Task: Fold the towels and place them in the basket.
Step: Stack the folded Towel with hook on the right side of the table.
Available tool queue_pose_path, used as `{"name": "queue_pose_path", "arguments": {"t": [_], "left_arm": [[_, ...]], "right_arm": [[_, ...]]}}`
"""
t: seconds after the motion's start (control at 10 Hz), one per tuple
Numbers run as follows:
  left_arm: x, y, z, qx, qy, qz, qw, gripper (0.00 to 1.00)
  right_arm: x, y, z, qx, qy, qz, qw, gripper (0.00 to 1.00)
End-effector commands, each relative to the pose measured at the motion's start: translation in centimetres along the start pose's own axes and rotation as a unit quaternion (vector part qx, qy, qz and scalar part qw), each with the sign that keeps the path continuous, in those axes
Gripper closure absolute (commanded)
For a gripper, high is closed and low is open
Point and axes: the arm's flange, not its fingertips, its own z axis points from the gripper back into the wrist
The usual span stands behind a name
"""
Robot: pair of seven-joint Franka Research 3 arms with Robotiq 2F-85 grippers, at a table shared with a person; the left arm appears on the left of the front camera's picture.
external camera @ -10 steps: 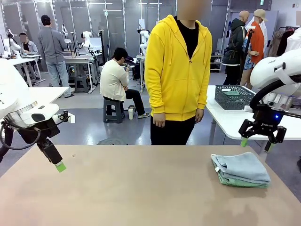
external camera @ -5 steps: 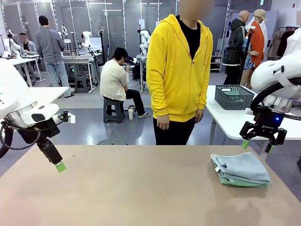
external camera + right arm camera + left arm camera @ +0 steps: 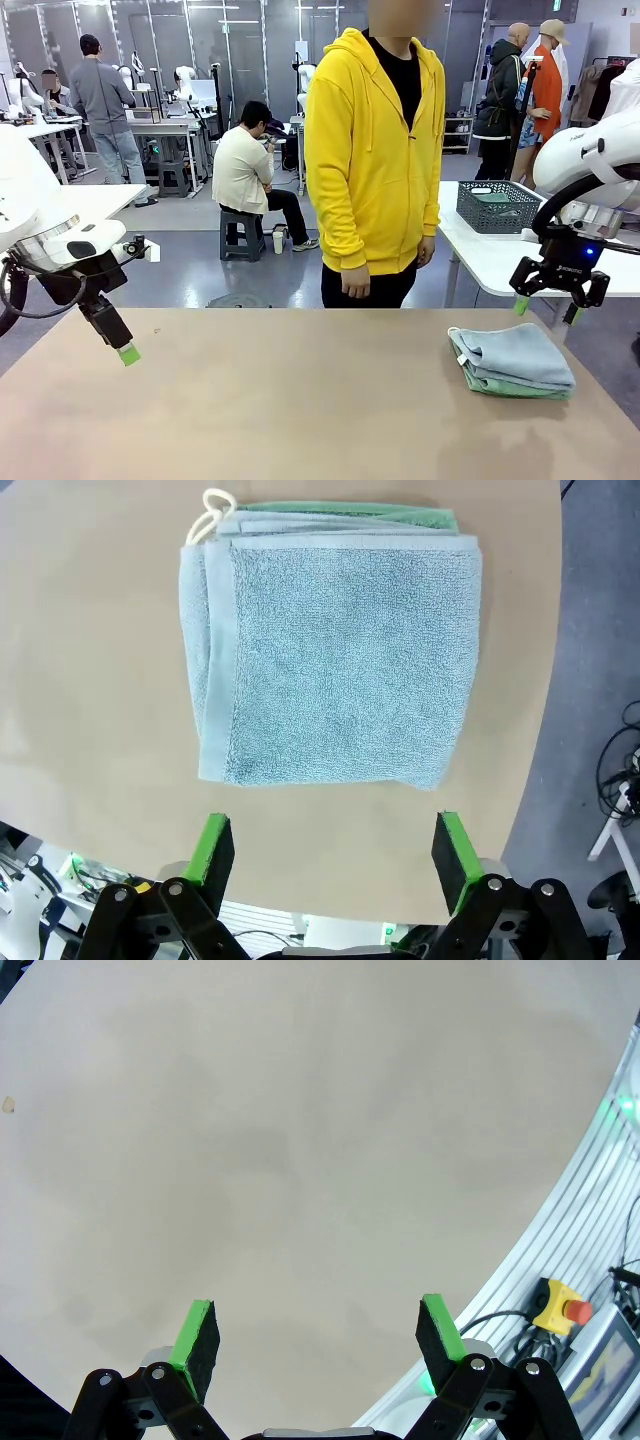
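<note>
1. Two folded towels [image 3: 513,362] lie stacked on our table [image 3: 280,400], just below our right pincer [image 3: 546,305]; the grey-blue one covers the mint one, leaving us only a green edge and a white loop.
2. Our right pincer hangs open and empty above them.
3. Our left pincer [image 3: 315,1335] is open too, over bare beige table, well apart from the towels.
4. Beyond our right pincer, a basket [image 3: 497,205] sits on another table [image 3: 480,255]; we cannot make out its contents.
</note>
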Motion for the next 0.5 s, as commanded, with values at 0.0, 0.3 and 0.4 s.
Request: {"name": "queue_pose_path", "arguments": {"t": [0.0, 0.3, 0.4], "left_arm": [[0.04, 0.18, 0.07, 0.005, 0.005, -0.003, 1.000, 0.00], [0.04, 0.18, 0.07, 0.005, 0.005, -0.003, 1.000, 0.00], [0.04, 0.18, 0.07, 0.005, 0.005, -0.003, 1.000, 0.00]], "right_arm": [[0.20, -0.11, 0.16, 0.009, 0.000, 0.008, 1.000, 0.00], [0.20, -0.11, 0.16, 0.009, 0.000, 0.008, 1.000, 0.00], [0.20, -0.11, 0.16, 0.009, 0.000, 0.008, 1.000, 0.00]]}}
